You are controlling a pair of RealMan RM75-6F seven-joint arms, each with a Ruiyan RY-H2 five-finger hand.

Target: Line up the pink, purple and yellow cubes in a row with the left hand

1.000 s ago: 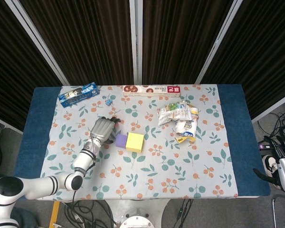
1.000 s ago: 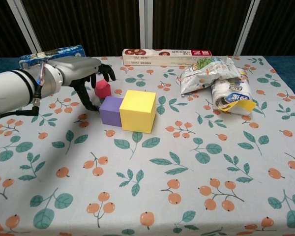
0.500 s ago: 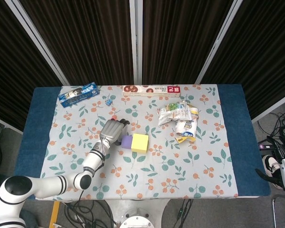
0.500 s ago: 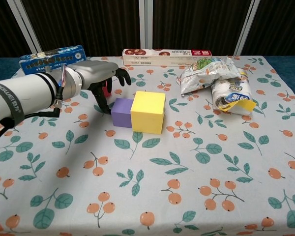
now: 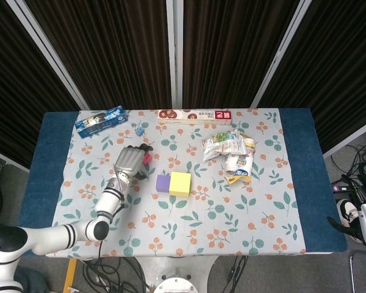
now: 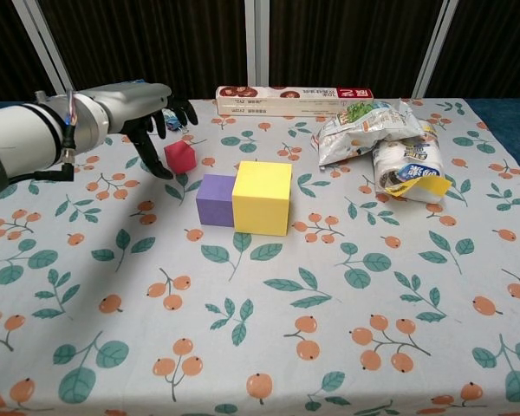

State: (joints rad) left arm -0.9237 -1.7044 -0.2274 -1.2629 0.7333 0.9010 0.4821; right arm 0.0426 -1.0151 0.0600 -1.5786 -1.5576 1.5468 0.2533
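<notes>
Cubes: purple cube (image 6: 217,199) touches yellow cube (image 6: 262,197).

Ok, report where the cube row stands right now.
Done: the purple cube and yellow cube sit side by side, touching, in a line. In hand: the left robot hand is beside the pink cube, its fingers spread next to it; whether they touch it is unclear. Left: the pink cube sits behind and to the left of the purple one, apart from it, and has to join the row.
</notes>
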